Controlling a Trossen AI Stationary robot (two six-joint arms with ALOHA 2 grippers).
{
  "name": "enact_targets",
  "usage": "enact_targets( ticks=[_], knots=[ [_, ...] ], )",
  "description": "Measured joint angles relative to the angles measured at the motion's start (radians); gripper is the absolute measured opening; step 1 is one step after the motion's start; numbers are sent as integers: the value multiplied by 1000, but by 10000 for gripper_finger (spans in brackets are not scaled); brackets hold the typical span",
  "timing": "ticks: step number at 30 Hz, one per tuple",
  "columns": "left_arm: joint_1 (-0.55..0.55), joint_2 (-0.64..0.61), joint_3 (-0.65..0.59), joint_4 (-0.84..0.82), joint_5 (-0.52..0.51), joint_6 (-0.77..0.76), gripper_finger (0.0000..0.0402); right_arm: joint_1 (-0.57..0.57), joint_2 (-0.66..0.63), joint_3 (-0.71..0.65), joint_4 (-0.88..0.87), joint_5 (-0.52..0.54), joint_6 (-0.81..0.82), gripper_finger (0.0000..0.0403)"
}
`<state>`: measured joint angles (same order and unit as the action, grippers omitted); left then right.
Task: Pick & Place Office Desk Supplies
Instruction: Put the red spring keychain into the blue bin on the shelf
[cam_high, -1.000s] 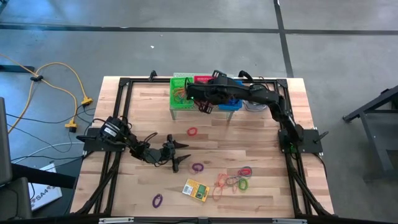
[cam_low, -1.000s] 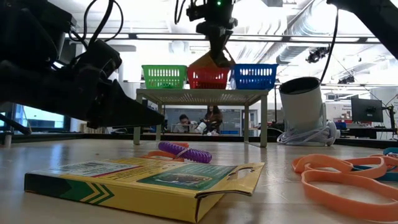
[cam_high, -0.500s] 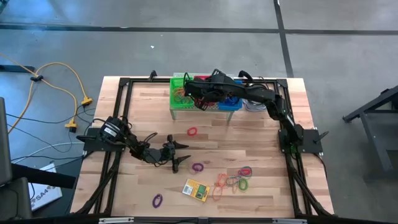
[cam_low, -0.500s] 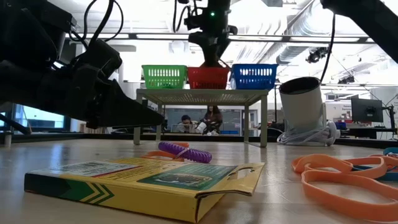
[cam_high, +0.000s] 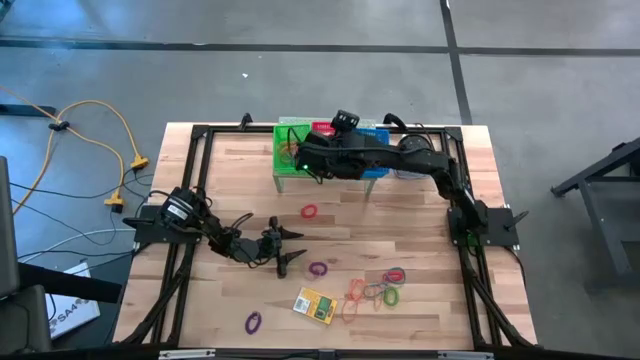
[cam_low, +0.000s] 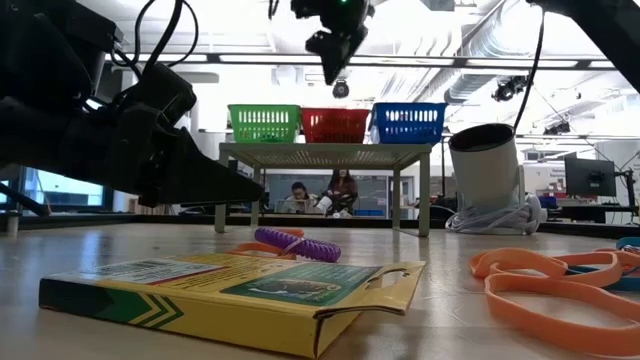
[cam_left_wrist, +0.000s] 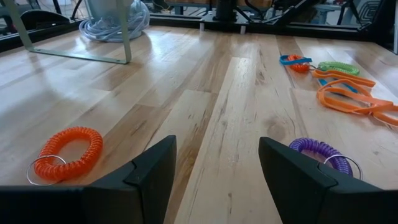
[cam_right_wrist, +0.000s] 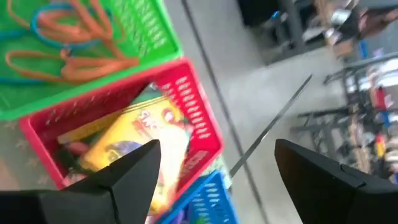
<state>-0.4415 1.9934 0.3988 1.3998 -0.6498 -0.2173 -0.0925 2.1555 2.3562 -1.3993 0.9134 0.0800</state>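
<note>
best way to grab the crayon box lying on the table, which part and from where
Probably from straight above. The crayon box lies flat on the table, slightly skewed, so the end effector would likely need turning to pinch across its two long edges near the middle. The low view shows its end flap sitting loose, so avoid that end. The orange bands lie close on one side.

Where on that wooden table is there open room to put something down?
Bare wood lies between the left gripper and the raised shelf of mesh baskets, and along the table's right side. It is crowded around the yellow-and-green crayon box and the tangle of coloured rubber bands.
</note>
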Motion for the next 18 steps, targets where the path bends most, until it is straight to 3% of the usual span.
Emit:
enact_targets(
  ticks=[10, 15, 18],
  knots=[
    [0, 0, 0, 0, 7, 0, 223, 86, -72, 1, 251, 61, -139, 303],
    [0, 0, 0, -9, 8, -9, 223, 172, -148, 2, 135, 37, 12, 303],
    [0, 0, 0, -14, 9, -48, 223, 235, -201, 1, -42, -62, 171, 303]
  ],
)
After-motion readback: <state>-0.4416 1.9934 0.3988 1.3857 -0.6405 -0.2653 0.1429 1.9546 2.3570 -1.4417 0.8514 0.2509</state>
